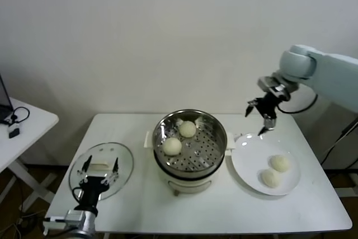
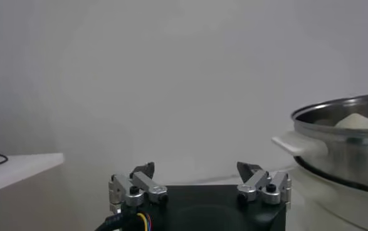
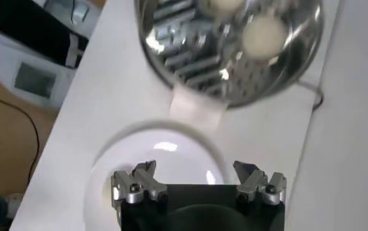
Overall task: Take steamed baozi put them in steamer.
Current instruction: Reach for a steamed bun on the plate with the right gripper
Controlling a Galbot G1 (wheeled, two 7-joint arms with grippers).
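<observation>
The steel steamer [image 1: 215, 130] stands mid-table on a white base. Two baozi lie inside it, one at the back [image 1: 187, 129] and one at the front left [image 1: 172, 146]. Two more baozi [image 1: 279, 163] [image 1: 271, 178] lie on the white plate [image 1: 249, 155] to its right. My right gripper [image 1: 260, 118] is open and empty, held in the air above the plate's far edge. Its wrist view shows the plate [image 3: 158, 157] below the jaws and the steamer [image 3: 190, 56] beyond. My left gripper [image 1: 99, 167] is open and empty, held well above the glass lid.
A round glass lid [image 1: 120, 155] lies on the table left of the steamer. A small white side table [image 1: 33, 121] with a laptop edge and cable stands at far left. The steamer's side and handle show in the left wrist view [image 2: 334, 147].
</observation>
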